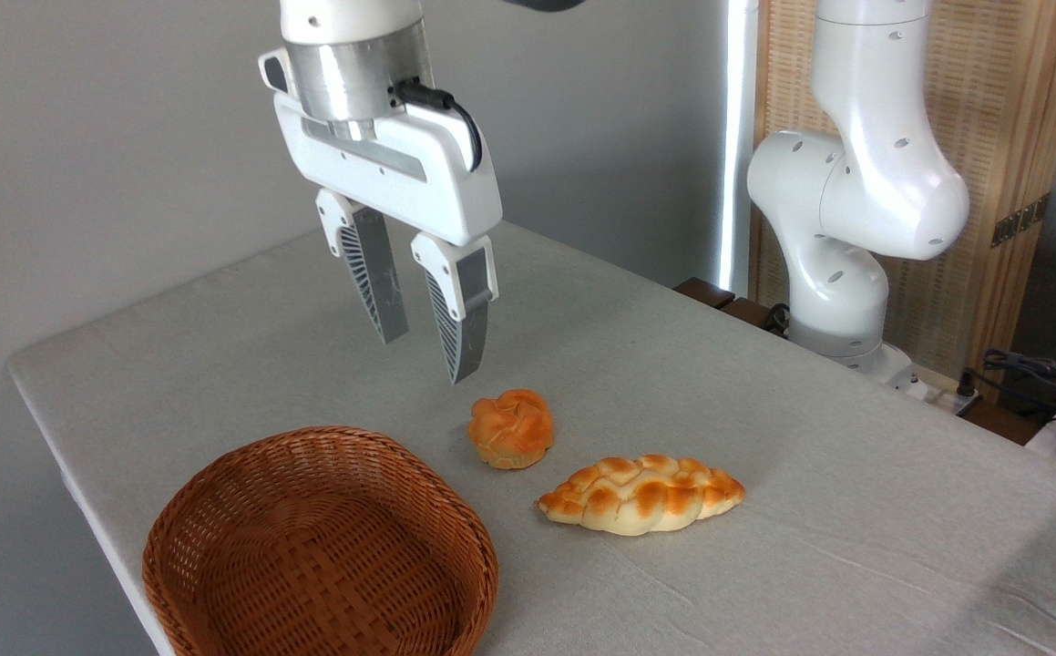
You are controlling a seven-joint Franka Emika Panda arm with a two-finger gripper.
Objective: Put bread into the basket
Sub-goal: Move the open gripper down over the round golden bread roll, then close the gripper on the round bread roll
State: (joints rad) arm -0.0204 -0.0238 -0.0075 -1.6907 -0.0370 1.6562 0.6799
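The bread [510,428], a small round knotted bun with a golden-orange crust, lies on the grey table just right of the basket's far rim. The basket [218,492] is round, shallow, reddish-brown wicker, with nothing in it, at the table's front left. My gripper [427,357] hangs in the air above the table, up and to the left of the bun and clear of it. Its two ribbed grey fingers [460,333] point down with a gap between them and hold nothing.
A longer braided loaf [640,493] lies to the right of the bun, close to it. The arm's white base [842,273] stands at the table's far right edge. Cables [1038,374] lie at the far right. The table's left edge [63,456] runs close to the left of the basket.
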